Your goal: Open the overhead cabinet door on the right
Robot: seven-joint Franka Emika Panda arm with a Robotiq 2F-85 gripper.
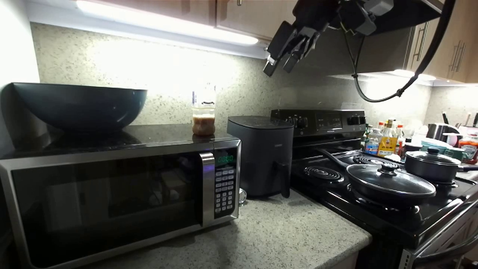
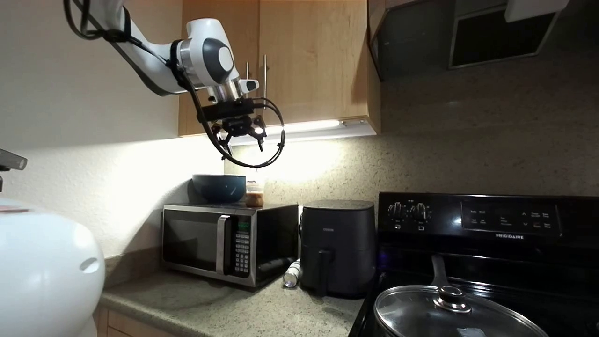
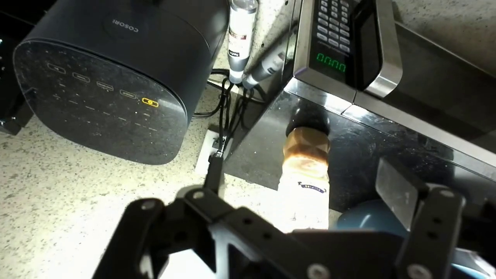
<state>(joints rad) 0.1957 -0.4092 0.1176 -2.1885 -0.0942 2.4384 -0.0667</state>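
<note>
Your overhead cabinet door on the right (image 2: 318, 61) is shut, above the pincer (image 2: 242, 153) and to its right in an exterior view that gives you most of its wood face and its vertical bar handle (image 2: 265, 70). In an exterior view where you get only the door's lower part (image 1: 257, 18), it sits above the pincer and to its left. You have the pincer's fingers (image 3: 397, 193) wide apart.

Your wrist view looks down and leaves the door out. It shows you the bottle (image 3: 306, 147) standing on the microwave (image 2: 201, 238), below the pincer, and the air fryer (image 3: 100, 128), also lower, on the counter (image 1: 283, 231). Only there do you catch the lit yellow button (image 3: 150, 102). To the pincer's right and lower, only an exterior view gives you the saucepan (image 1: 431, 170) and condiment bottles (image 1: 387, 140).
</note>
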